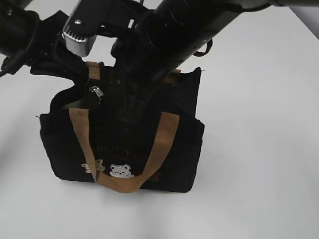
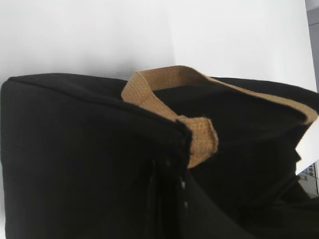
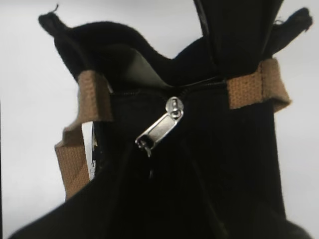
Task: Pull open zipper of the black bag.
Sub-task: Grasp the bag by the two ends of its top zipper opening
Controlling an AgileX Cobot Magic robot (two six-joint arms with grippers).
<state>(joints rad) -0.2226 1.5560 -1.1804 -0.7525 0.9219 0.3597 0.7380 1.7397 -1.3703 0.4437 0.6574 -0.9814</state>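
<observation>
The black bag stands on the white table, its tan handles hanging over the front with the bears. Its silver zipper pull lies at the left end of the top. In the right wrist view the zipper pull hangs slanting down to the left off the black track. My right gripper sits just below it, its dark fingers slightly apart on either side of the pull's lower end. My left gripper is shut, pinching the bag's end seam just under a tan handle.
Both dark arms crowd above the bag and hide most of its top. The white table lies around the bag on all sides. A tan handle loop hangs at the left of the right wrist view.
</observation>
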